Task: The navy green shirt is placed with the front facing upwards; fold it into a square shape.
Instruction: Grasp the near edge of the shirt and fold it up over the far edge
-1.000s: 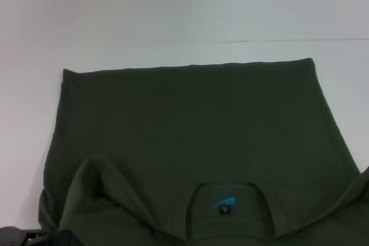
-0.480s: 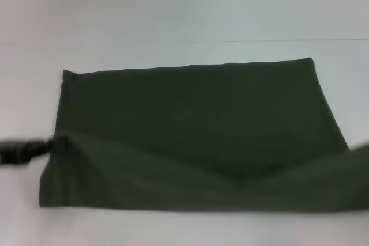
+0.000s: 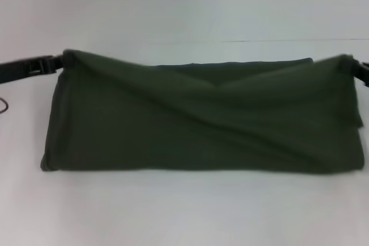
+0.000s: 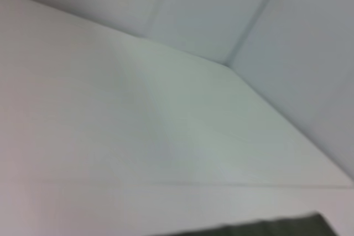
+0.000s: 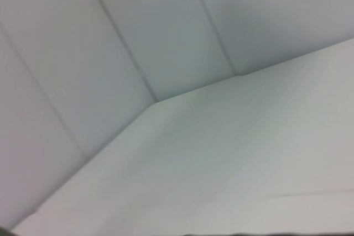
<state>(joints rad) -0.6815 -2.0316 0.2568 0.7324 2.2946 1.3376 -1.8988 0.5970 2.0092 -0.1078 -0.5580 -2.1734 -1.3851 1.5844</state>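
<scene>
The navy green shirt [image 3: 202, 122] lies on the white table [image 3: 184, 211] as a wide band, its folded edge nearest me. At the far left corner my left gripper [image 3: 56, 61] is clenched on the cloth; at the far right corner my right gripper [image 3: 358, 68] pinches it too. Half a second ago both corners sat nearer me — I have carried them to the far hem.

Left gripper [image 3: 57, 60] at left edge of frame, upper-middle height, arm reaching in horizontally, jaws clamped on shirt [image 3: 202, 125] corner. Right gripper [image 3: 353, 66] at right edge, same height, mostly out of frame, gripping opposite corner. Wrist views show neither arm's jaws.
</scene>
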